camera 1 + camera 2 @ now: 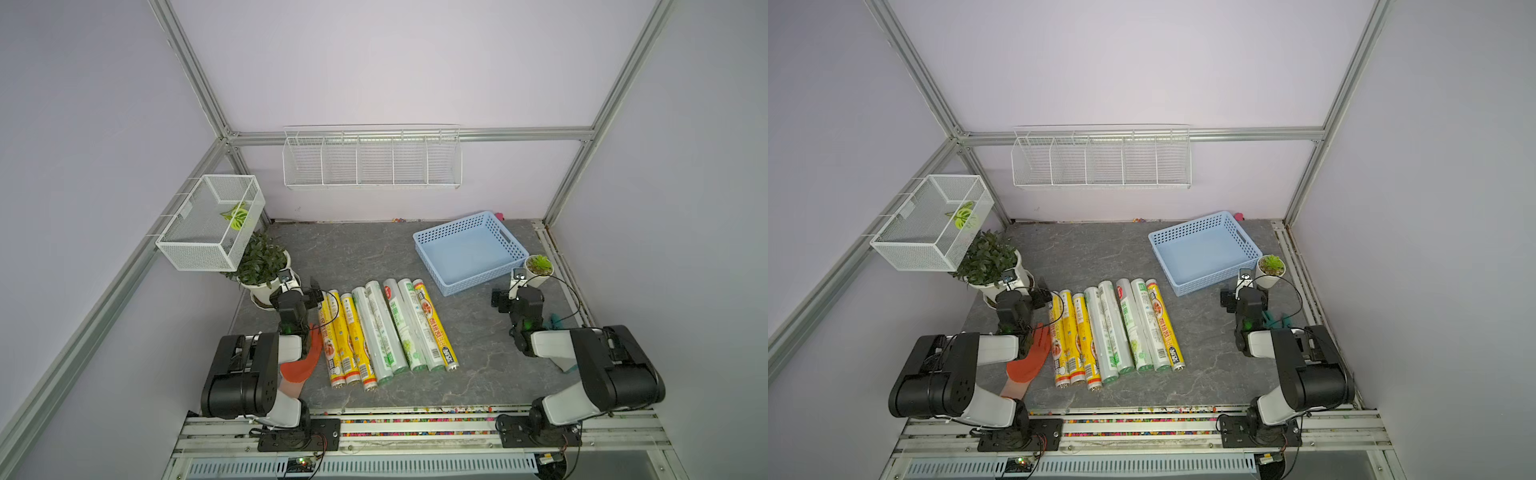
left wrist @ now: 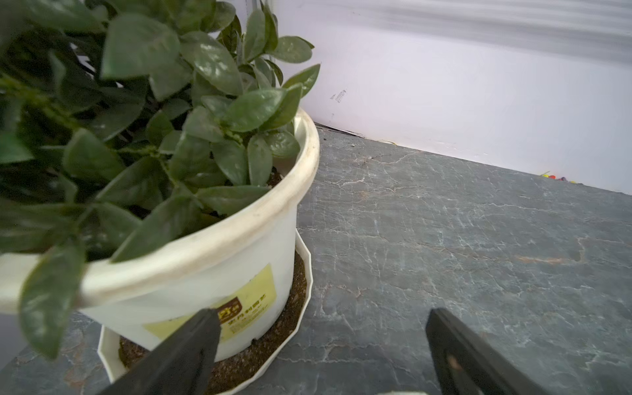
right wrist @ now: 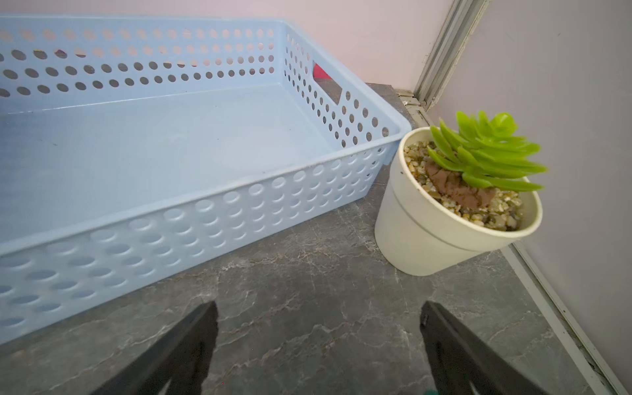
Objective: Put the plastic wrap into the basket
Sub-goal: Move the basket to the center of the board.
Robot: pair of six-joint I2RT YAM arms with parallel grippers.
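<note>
Fingers (image 2: 191, 349) of the left gripper (image 2: 321, 342) stand wide and empty in the left wrist view, facing a white potted plant (image 2: 260, 246). Right wrist view: right gripper (image 3: 319, 342) wide too, the perforated light blue basket (image 3: 239, 212) empty at upper left. In a top view the plastic wrap rolls (image 1: 386, 332) — eight slim glossy cylinders, long axes running up-frame — lie lower centre beside the left gripper, basket to their upper right

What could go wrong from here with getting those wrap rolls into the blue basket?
The plastic wrap rolls lie packed side by side, so jaws closing on one may nudge its neighbours rolling. The small succulent pot stands at a corner of the basket, near the open right gripper; a long roll swung in could tip it. The open left gripper sits close to the leafy plant pot and might catch its leaves.
</note>
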